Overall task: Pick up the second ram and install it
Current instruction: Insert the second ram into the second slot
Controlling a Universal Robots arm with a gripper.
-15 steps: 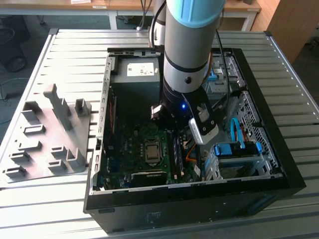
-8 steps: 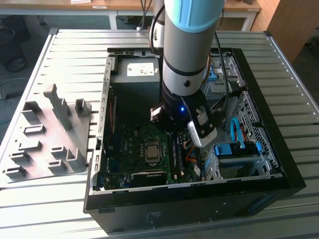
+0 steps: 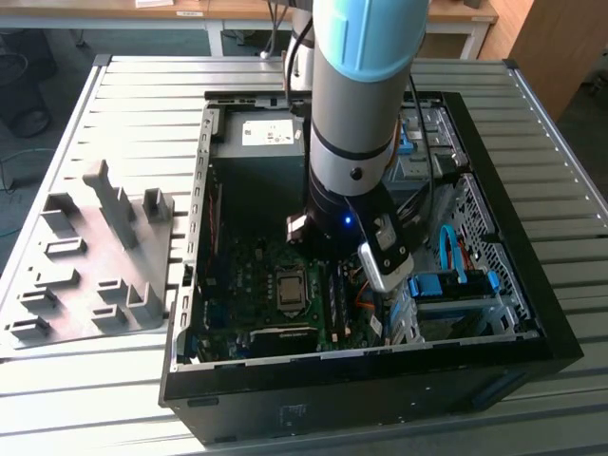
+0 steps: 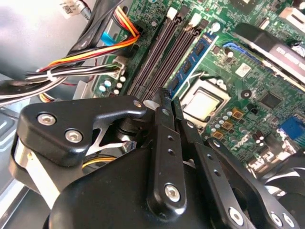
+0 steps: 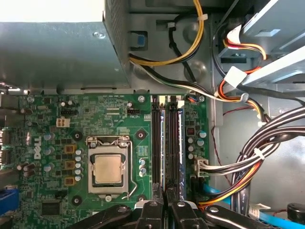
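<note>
Grey-and-light-blue robot arm [image 3: 366,123] reaches down into open black PC tower case [image 3: 532,332], which lies on its side on ribbed grey metal table [image 3: 152,104]. Black two-finger gripper [image 4: 170,98] sits low over green motherboard [image 5: 119,129], right over the middle of the long black memory sockets [image 4: 157,62].

Fingers [image 4: 162,124] clenched, only a sliver of gap betw. them. They look to be nipping the middle of the second ram [image 4: 195,57], a slim blue stick w/ black chips. Stick stands upright in the socket on the CPU side of the row. Can't tell if fully latched.

Silver square CPU [image 5: 107,169] in its metal frame, just beside the sockets. White printed sticker on grey power-supply box [image 3: 261,133], print not legible. Bundled black/yellow/orange cables [image 5: 257,157] run beside the board.

Grey plastic tray w/ upright slots [image 3: 90,266] on the table at the exterior view's left, close beside the case
</note>
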